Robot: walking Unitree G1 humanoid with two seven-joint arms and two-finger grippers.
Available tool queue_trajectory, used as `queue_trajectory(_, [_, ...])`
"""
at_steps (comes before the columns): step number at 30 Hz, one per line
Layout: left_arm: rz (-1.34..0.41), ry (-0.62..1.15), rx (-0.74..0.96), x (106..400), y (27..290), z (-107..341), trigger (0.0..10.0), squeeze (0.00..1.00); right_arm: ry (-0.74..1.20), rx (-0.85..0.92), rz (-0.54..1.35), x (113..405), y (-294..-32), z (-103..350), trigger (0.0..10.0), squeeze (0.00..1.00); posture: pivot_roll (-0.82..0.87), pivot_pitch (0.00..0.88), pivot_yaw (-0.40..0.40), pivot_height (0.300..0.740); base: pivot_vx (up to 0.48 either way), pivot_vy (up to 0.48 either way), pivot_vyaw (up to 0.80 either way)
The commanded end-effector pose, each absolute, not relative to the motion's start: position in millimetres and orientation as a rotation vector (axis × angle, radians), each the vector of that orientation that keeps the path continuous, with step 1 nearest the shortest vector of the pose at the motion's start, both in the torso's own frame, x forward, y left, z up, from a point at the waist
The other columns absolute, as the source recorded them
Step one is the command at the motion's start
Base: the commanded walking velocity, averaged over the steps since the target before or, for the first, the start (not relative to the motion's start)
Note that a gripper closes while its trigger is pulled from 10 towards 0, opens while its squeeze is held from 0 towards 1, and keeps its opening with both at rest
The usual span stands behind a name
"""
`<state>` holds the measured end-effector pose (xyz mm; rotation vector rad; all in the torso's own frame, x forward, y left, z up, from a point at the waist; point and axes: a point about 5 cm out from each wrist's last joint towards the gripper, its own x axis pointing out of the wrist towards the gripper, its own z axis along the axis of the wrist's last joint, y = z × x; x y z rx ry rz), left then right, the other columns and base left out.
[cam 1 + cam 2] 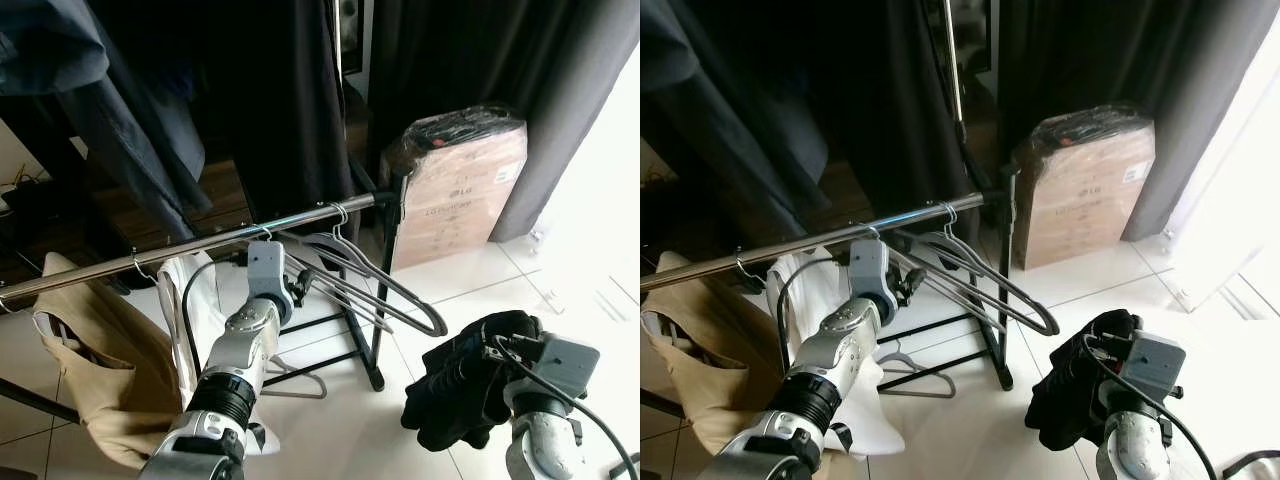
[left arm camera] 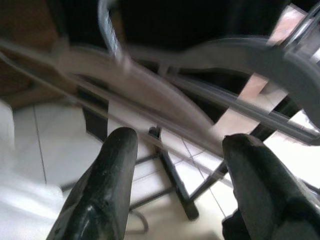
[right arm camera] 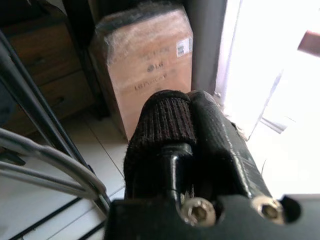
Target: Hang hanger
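The left gripper (image 1: 296, 287) is raised just under the chrome rail (image 1: 200, 245) of the clothes rack, its wrist right below a hook that sits over the rail, and the grey hangers (image 1: 370, 285) slope away from it toward the right, their hooks (image 1: 338, 212) caught on the rail near its end post. In the left wrist view its two black fingers (image 2: 107, 185) stand spread apart with the blurred hanger bars crossing just beyond them, not pinched, so the hanger looks to be already on the rail and the step in hand seems to be the letting go. The right gripper (image 1: 470, 385) hangs low over the white tiles, jaws pressed onto a bundle of dark cloth (image 1: 455, 395) that wraps round them, with a wrapped cardboard box (image 1: 460, 185) behind. A tan garment (image 1: 85, 350) and a white one (image 1: 195, 300) hang further left. The next move probably calls for drawing the left gripper back and down without snagging the bars, so the hook stays seated on the rail
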<state>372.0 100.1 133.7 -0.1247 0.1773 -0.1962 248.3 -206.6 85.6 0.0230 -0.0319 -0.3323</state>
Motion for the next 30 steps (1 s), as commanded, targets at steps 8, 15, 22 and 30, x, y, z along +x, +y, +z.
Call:
queue_trajectory(8, [-0.201,0.199,-0.076,369.0,104.8,133.9,10.0,0.0,-0.041,0.027,-0.318,249.7,-198.1,90.3,10.0,0.0,-0.13,0.227,0.096,0.74,0.0,0.0,0.0])
queue_trajectory(15, [-0.154,0.263,-0.083,366.6,107.6,122.8,10.0,0.0,-0.031,0.026,-0.313,251.7,-197.5,88.8,10.0,0.0,-0.13,0.23,0.093,0.74,0.0,0.0,0.0])
queue_trajectory(22, [-0.097,0.35,-0.123,368.9,110.4,108.5,10.0,0.0,-0.024,0.025,-0.311,251.2,-197.1,87.6,10.0,0.0,-0.13,0.232,0.094,0.74,0.0,0.0,0.0])
queue_trajectory(30, [0.053,0.356,-0.099,367.0,131.0,104.0,10.0,0.0,-0.014,0.027,-0.306,249.3,-195.0,85.1,10.0,0.0,-0.12,0.235,0.092,0.74,0.0,0.0,0.0])
